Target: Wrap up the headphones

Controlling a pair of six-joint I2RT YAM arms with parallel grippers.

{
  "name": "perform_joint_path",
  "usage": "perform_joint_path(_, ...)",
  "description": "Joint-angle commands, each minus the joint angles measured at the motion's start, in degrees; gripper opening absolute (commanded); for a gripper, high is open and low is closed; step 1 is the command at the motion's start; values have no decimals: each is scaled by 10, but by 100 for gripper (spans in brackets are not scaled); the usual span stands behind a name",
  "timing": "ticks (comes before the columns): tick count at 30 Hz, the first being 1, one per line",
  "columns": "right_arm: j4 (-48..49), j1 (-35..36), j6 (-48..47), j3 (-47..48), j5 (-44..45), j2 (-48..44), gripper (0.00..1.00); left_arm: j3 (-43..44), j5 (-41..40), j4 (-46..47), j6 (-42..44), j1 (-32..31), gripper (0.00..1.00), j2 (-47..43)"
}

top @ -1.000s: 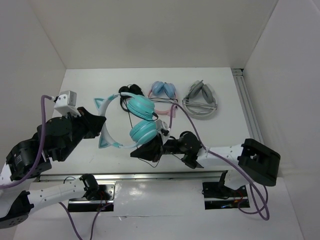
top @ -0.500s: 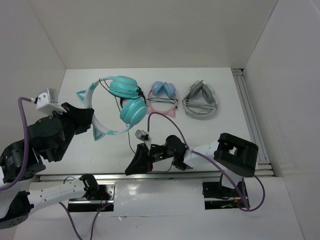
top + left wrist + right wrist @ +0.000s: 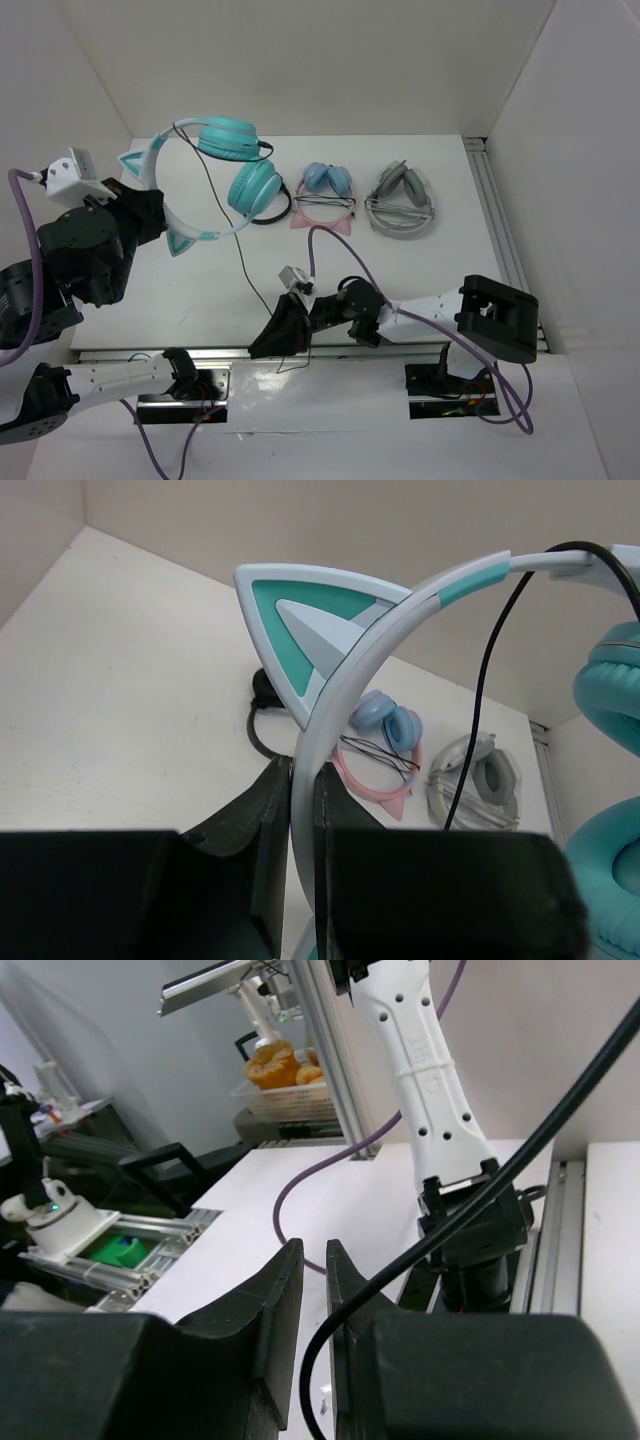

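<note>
left claw (image 3: 300,775) is pinching the headband (image 3: 335,685), holding the headphones (image 3: 228,138) off the surface (image 3: 450,260); right claw (image 3: 313,1260) is slightly open around the cable (image 3: 479,685).

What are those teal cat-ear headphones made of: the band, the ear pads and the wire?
Headband: looks like hard moulded plastic, smooth and matte, with crisp edges. Ear pads: seemingly padded leatherette, judging by the soft sheen and puffy roll. Cable: thin and black, likely rubber-coated, since it bends freely.
</note>
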Motion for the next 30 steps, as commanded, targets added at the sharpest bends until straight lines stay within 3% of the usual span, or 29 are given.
perform_joint_path(1, 78, 18, -54, -2, 29, -22, 23, 46, -69, 46, 32, 2, 0, 9)
perform_joint_path(5, 54, 42, -62, 3, 29, -22, 22, 46, -100, 84, 83, 2, 0, 14)
perform_joint_path(10, 94, 62, -47, 8, 22, -9, 20, 18, -129, 118, 120, 2, 0, 20)
perform_joint_path(21, 24, 111, -63, 47, 15, -33, 26, -180, -191, 339, 293, 2, 0, -11)
perform_joint_path(30, -64, 121, -99, 47, 32, -96, 30, -227, -209, 346, 293, 2, 0, -22)
